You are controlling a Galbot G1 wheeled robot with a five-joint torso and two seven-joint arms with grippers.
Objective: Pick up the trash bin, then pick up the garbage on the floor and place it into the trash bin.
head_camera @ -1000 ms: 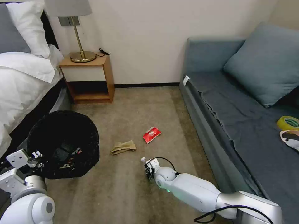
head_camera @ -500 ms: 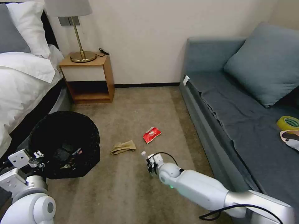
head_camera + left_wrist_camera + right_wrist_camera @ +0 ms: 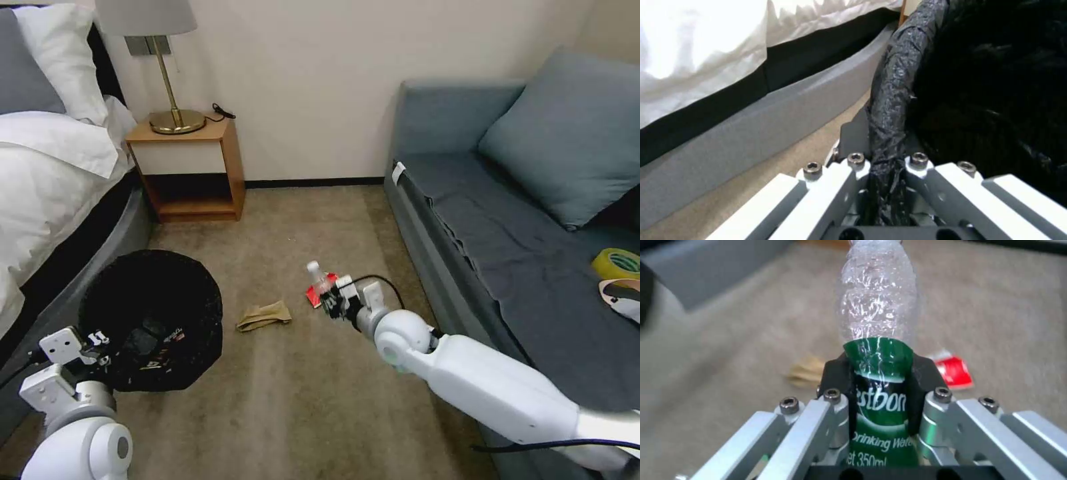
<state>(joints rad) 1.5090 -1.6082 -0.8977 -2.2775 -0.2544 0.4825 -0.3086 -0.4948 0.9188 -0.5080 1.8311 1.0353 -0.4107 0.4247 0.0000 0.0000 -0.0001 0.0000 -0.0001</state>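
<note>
The trash bin (image 3: pixel 152 319), round and lined with a crinkly black bag, hangs at the lower left with some litter inside. My left gripper (image 3: pixel 93 343) is shut on its near rim (image 3: pixel 891 110), the black bag pinched between the fingers. My right gripper (image 3: pixel 331 301) is shut on a small clear bottle (image 3: pixel 318 278) with a green label (image 3: pixel 880 396), held above the carpet with its cap pointing up and away. A red snack packet (image 3: pixel 313 293) lies on the floor just behind the bottle, partly hidden. A crumpled brown paper bag (image 3: pixel 264 315) lies between bin and gripper.
A bed with white bedding (image 3: pixel 47 167) and its grey base (image 3: pixel 751 126) run along the left, close to the bin. A wooden nightstand (image 3: pixel 190 167) with a lamp stands at the back. A grey-blue sofa (image 3: pixel 520 247) lines the right, with a tape roll (image 3: pixel 617 263).
My right gripper has lifted the bottle from the carpet, moving up and farther away toward the red packet. The bin in my left gripper has shifted a little to the right.
</note>
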